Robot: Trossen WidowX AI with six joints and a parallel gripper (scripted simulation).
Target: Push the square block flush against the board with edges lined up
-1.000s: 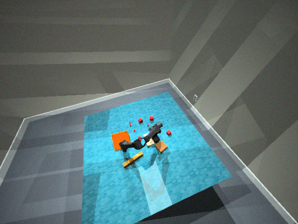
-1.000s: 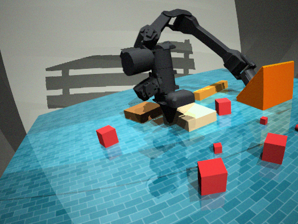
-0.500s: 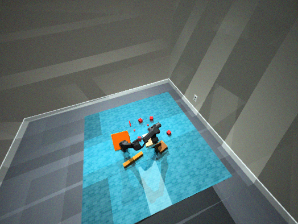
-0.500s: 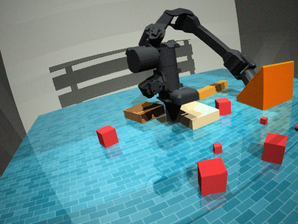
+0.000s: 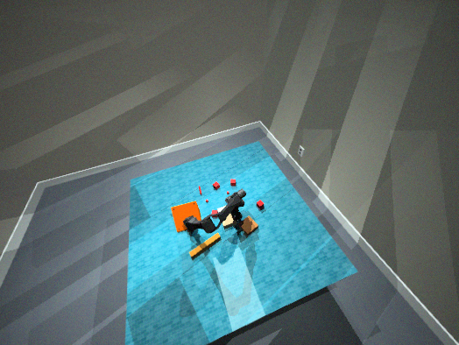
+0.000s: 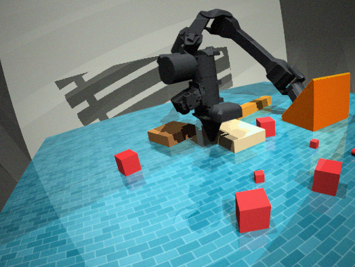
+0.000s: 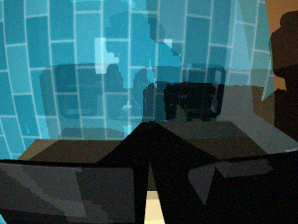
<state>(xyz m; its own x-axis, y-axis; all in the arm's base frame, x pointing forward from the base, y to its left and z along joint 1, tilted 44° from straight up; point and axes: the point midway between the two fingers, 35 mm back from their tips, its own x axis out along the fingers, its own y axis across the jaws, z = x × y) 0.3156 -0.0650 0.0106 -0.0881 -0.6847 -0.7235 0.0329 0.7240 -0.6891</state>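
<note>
A flat cream square block (image 6: 242,135) lies on the blue mat. A flat brown block (image 6: 171,133) lies just left of it, with a narrow gap between them. A long orange-yellow board (image 6: 255,105) lies farther back, apart from both. My gripper (image 6: 211,137) is shut and empty, pointing down with its tip at the mat in the gap between the brown and cream blocks, close against the cream block's left side. In the wrist view the shut fingers fill the lower half, with a sliver of cream showing between them. From the top view the cream block (image 5: 229,221), brown block (image 5: 250,225) and board (image 5: 204,245) are small.
An orange wedge (image 6: 320,101) stands at the right by the arm's base. Several red cubes lie scattered, one (image 6: 265,126) right behind the cream block, one (image 6: 127,162) at front left, one (image 6: 253,209) in front. A low wall rims the floor around the mat.
</note>
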